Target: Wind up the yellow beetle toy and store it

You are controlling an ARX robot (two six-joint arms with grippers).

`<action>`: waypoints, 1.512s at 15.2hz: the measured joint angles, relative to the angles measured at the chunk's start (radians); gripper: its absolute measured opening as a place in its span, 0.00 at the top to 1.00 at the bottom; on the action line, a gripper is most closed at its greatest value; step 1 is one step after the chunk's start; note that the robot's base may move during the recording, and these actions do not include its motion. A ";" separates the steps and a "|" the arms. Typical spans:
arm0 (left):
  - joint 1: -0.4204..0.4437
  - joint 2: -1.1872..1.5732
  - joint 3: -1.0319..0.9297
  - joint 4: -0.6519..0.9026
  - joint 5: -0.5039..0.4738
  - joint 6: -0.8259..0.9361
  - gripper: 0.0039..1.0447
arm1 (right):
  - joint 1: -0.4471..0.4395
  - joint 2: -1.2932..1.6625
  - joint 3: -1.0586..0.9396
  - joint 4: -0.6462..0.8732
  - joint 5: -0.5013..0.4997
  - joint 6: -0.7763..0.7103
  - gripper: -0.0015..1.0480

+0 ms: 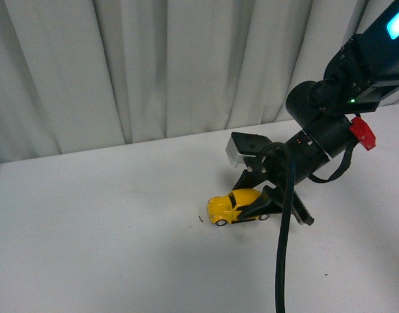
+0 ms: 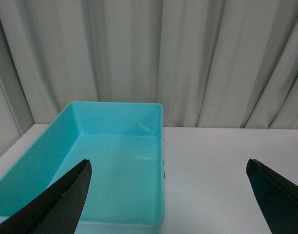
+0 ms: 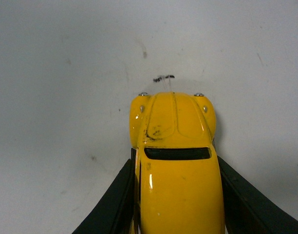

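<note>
Wheels down, the yellow beetle toy [image 1: 232, 205] sat on the white counter [image 1: 88, 248], a bit right of the middle, with its nose pointing left. The right tool [image 1: 250, 203] pinched it, one black finger on each side. A small dark mark [image 1: 199, 218] lay just beside its nose. The left tool [image 2: 168, 165] was spread wide near an open blue box [image 2: 154, 117]. A pale curtain [image 1: 154, 65] hung at the far side.
</note>
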 joint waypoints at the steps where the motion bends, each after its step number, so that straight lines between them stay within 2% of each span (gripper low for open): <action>1: 0.000 0.000 0.000 0.000 0.000 0.000 0.06 | -0.025 -0.008 -0.027 0.018 -0.007 -0.002 0.60; 5: 0.000 0.000 0.000 0.000 0.000 0.000 0.06 | -0.116 -0.050 -0.142 0.095 -0.031 -0.020 0.60; 8: 0.000 0.000 0.000 0.000 0.000 0.000 0.06 | -0.218 -0.080 -0.250 0.171 -0.076 -0.029 0.60; 13: 0.000 0.000 0.000 0.000 0.000 0.000 0.06 | -0.400 -0.100 -0.326 0.117 -0.106 -0.147 0.60; 17: 0.000 0.000 0.000 0.000 0.000 0.000 0.06 | -0.455 -0.106 -0.328 0.093 -0.102 -0.188 0.60; 18: 0.000 0.000 0.000 0.000 0.000 0.000 0.06 | -0.455 -0.109 -0.331 0.122 -0.064 -0.187 0.44; 22: 0.000 0.000 0.000 0.000 0.000 0.000 0.06 | -0.468 -0.107 -0.330 0.143 -0.067 -0.166 0.06; 23: 0.000 0.000 0.000 0.000 0.000 0.000 0.06 | -0.468 -0.107 -0.330 0.146 -0.067 -0.156 0.05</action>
